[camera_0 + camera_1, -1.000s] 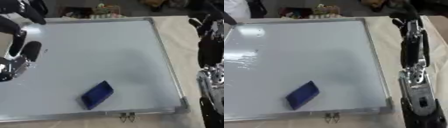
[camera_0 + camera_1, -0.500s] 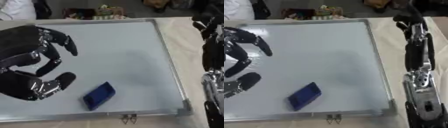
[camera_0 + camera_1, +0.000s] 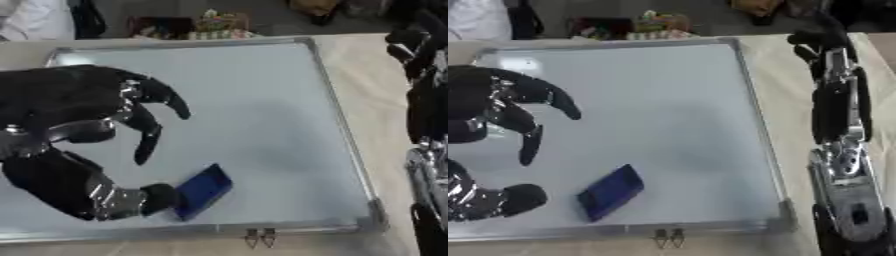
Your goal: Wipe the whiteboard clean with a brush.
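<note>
Near the whiteboard's [image 3: 262, 90] front edge, brush [image 3: 202, 191] lies diagonally; left robot hand [image 3: 79, 145] spread, seemingly unclosed.

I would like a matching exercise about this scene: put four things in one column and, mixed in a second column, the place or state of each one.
Things:
1. brush
2. left hand
3. right hand
4. binder clips

Places or states:
A. at the near edge of the whiteboard
B. open, spread over the board's left part
C. lying flat on the board, near its front
D. beside the board's far right corner, off the board

Pairs: 1-C, 2-B, 3-D, 4-A
</note>
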